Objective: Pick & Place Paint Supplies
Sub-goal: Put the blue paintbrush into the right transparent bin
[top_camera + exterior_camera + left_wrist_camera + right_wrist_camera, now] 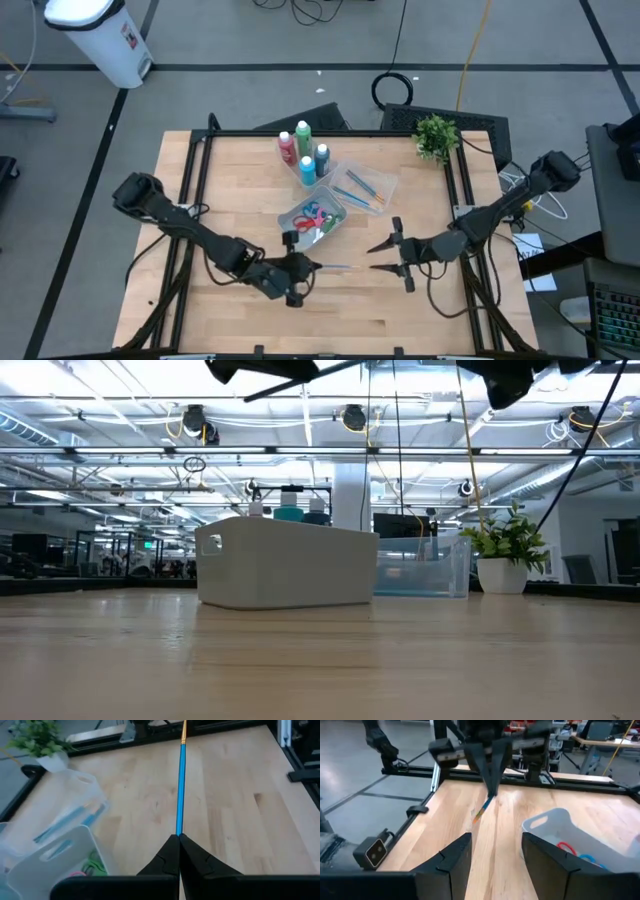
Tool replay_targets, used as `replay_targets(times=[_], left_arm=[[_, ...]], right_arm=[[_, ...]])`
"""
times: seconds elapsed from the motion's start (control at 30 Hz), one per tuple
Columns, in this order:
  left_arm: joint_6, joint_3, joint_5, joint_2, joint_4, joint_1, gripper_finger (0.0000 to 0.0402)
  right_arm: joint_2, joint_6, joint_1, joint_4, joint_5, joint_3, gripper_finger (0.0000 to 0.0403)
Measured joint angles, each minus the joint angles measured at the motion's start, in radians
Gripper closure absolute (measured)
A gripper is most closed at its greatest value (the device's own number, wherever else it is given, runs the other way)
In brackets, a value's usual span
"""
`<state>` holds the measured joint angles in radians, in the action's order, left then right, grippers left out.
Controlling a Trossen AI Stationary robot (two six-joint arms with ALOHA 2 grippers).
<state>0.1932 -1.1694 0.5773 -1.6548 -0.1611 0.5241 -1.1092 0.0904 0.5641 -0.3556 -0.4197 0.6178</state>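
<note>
1. High view: the left gripper (312,266) sits over the bench's (200,200) front middle, its fingers pinched on a thin blue brush (335,266) that sticks out level toward the right gripper (384,256).
2. Left wrist view: the brush (180,785) runs straight out from the closed fingertips (172,851), orange end farthest, clear above the wood.
3. Right gripper faces the left one near the bench's front right, its fingers (451,860) spread apart and holding nothing.
4. Behind them, mid-bench, a white tub (318,215) holds scissors (310,213); a second tub (362,187) holds more brushes.
5. Bottles (303,150) stand near the back edge; a potted plant (436,136) is at the back right corner.
</note>
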Motion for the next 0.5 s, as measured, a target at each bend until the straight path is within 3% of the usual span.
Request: replay_targets(times=[0.5], left_arm=[[0.011,-0.001,0.000,-0.003,-0.031,-0.047,0.0401]], right_arm=[[-0.151,-0.006,-0.060,-0.156,0.030,0.000,0.0241]])
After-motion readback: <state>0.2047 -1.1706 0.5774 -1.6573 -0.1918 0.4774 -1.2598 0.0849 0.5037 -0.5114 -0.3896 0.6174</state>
